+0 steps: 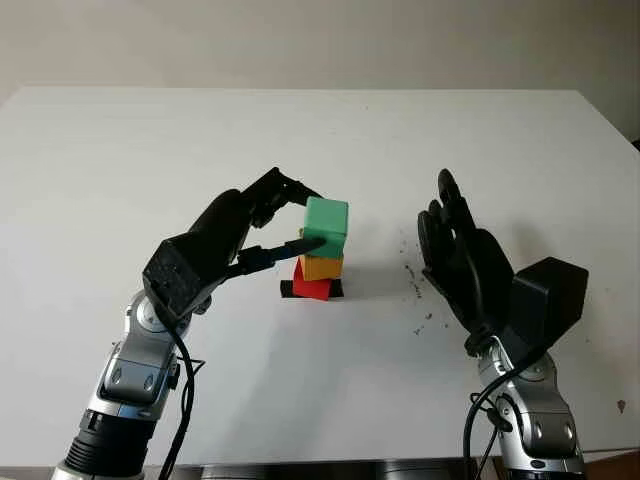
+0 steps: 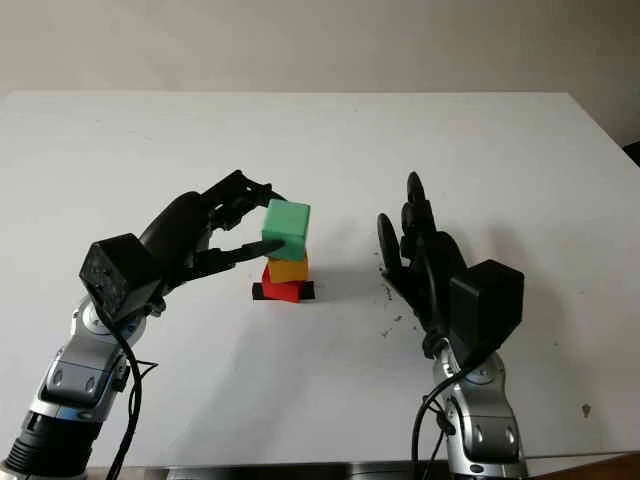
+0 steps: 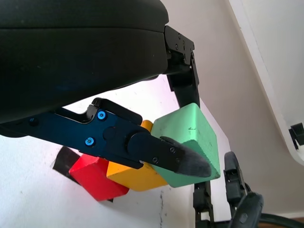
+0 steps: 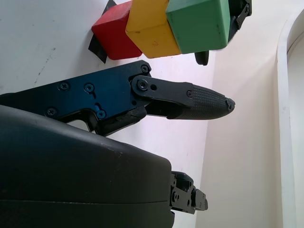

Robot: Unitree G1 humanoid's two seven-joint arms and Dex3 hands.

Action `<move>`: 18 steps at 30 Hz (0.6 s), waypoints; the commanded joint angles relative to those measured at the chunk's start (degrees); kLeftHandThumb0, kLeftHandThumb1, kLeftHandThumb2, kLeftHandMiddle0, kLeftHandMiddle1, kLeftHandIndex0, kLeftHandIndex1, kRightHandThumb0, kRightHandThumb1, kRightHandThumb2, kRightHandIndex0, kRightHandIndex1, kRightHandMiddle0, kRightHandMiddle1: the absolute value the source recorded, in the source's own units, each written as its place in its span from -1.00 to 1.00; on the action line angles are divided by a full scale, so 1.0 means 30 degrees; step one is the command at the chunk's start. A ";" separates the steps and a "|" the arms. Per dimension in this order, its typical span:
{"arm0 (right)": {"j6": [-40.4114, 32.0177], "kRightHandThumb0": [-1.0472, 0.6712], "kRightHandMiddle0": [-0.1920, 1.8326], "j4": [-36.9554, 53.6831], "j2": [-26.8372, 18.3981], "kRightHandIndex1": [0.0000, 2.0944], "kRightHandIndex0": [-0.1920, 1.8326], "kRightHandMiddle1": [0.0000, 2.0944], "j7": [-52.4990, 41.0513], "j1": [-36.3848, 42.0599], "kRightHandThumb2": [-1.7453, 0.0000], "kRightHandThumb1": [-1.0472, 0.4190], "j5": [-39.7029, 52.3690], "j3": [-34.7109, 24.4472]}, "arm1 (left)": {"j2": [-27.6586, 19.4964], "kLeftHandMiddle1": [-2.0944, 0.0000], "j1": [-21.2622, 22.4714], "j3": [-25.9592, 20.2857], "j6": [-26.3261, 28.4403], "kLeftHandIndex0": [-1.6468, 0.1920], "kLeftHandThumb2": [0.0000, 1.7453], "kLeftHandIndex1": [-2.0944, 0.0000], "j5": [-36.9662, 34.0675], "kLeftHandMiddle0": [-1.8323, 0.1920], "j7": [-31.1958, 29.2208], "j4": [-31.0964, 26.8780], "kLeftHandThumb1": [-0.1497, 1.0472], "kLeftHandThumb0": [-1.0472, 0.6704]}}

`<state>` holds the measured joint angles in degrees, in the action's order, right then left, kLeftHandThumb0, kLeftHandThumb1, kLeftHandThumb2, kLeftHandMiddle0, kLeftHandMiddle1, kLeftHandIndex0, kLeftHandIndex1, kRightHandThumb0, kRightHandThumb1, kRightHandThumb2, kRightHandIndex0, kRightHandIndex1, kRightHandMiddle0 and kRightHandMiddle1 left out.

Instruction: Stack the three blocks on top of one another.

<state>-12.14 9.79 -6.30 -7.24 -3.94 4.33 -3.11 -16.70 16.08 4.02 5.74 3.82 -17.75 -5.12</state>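
Three blocks stacked at frame centre, head views: red block (image 1: 311,284) at bottom, on a black tape patch (image 1: 288,289) stuck to the white table (image 1: 120,160); yellow block (image 1: 321,266) on top of it; green block (image 1: 326,226) topmost, slightly tilted and offset vs. the yellow one.

Left hand (image 1: 262,225) just left of stack, reaching in from lower left, opening to release green block: upper fingers (image 1: 290,189) curled to its far top-left edge, lower finger w/ padded tip (image 3: 192,165) pressed against its near face. In left wrist view, that pad lies across the green face, w/ yellow and red below it.

Right hand (image 1: 455,255) right of centre, upright, palm facing stack, apart from the blocks, nothing held, open. In right wrist view, one finger (image 4: 199,102) stretched out beside the stack, not touching.

Small dark specks (image 1: 412,275) on table btw. stack and right hand. Pale wall (image 1: 320,40) along top of frame.
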 commanded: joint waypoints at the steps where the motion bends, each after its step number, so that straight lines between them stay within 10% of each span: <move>1: -0.0067 -0.56 -0.91 0.0233 -0.0206 -0.94 -0.96 -0.95 0.0036 -0.0031 0.38 -1.00 -0.0017 -0.0119 | -0.0081 0.95 -0.0138 -0.0029 -0.0294 0.64 -0.90 0.47 -0.0088 0.73 -0.0137 -0.0376 1.00 -0.63; 6: 0.0213 -0.56 -0.91 -0.0078 -0.0148 -0.95 -0.97 -0.95 -0.0020 -0.0193 0.39 -1.00 0.0182 -0.0294 | -0.0070 0.96 -0.0418 -0.0196 -0.1610 0.65 -0.89 0.89 -0.0452 0.78 -0.0343 -0.0066 1.00 -0.63; 18: 0.0375 -0.54 -0.92 -0.0156 -0.0159 -0.95 -0.96 -0.95 -0.0081 -0.0247 0.38 -1.00 0.0066 -0.0303 | -0.0001 0.98 -0.1370 -0.0775 -0.2738 0.91 -0.75 0.98 -0.2483 0.97 -0.1124 -0.0193 1.00 -0.79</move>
<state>-11.24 9.31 -6.31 -7.44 -4.07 4.56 -4.12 -16.80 12.74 2.23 -1.59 -3.00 -20.84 -4.89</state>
